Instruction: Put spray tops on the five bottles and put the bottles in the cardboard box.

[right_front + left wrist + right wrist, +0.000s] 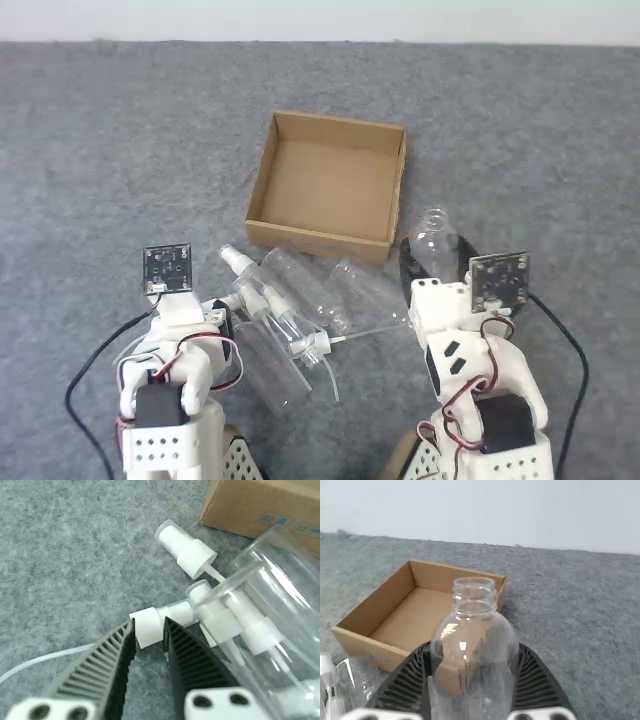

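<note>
Grey table [120,140]: your left hand [149,625] pinches a spray top [145,634] down among the bottles [300,290], your right hand [472,652] grips an uncapped bottle [470,625] upright beside the cardboard box [325,238]. Feed the tube [45,657] in straight.

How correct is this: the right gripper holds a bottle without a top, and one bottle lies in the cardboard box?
Partly wrong. The right gripper holds a bottle without a top, but no bottle lies in the cardboard box, as the high view shows.
</note>
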### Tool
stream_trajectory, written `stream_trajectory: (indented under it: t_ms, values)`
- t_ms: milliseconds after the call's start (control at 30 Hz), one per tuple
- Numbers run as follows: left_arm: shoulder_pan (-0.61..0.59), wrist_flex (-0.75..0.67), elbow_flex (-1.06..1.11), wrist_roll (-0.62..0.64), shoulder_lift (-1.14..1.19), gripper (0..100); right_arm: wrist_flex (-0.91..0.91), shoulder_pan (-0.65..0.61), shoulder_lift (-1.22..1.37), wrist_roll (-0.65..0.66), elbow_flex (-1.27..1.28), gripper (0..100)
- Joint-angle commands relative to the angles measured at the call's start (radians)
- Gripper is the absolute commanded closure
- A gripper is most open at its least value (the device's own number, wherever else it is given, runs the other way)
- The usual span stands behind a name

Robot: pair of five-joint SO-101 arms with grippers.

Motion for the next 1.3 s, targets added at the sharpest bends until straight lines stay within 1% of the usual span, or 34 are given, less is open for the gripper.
stream_trajectory:
  t_ms: [0, 333, 400, 667, 767, 833, 900, 1067, 1200, 1267]
  values:
    - [0.002, 0.005, -0.008, 0.009, -0.014, 92, -0.025, 0.019, -0.022, -0.028, -0.014, 99.2]
    - [0.0, 0.005, -0.035, -0.005, -0.014, 91, -0.025, 0.013, -0.022, -0.028, -0.008, 99.2]
    - [-0.003, 0.003, -0.077, -0.072, -0.014, 91, -0.025, 0.013, -0.022, -0.028, -0.008, 99.2]
    - [-0.008, -0.002, -0.223, -0.516, -0.014, 92, -0.025, 0.013, -0.022, -0.028, -0.008, 99.2]
    - [-0.008, 0.006, -0.237, -0.635, -0.014, 92, -0.025, 0.016, -0.022, -0.028, -0.008, 99.2]
    - [-0.008, -0.003, -0.248, -0.687, -0.014, 92, -0.027, 0.019, -0.022, -0.028, -0.006, 99.2]
    - [-0.008, -0.005, -0.272, -0.712, -0.014, 92, -0.027, 0.021, -0.022, -0.028, -0.006, 99.2]
    - [-0.014, 0.008, -0.344, -0.717, -0.014, 91, -0.027, 0.021, -0.022, -0.028, -0.006, 99.2]
    - [-0.072, 0.021, -0.401, -0.798, -0.008, 91, -0.031, 0.021, -0.022, -0.028, -0.005, 99.2]
    - [-0.118, 0.021, -0.412, -0.835, -0.006, 91, -0.064, 0.021, -0.022, -0.028, 0.023, 99.2]
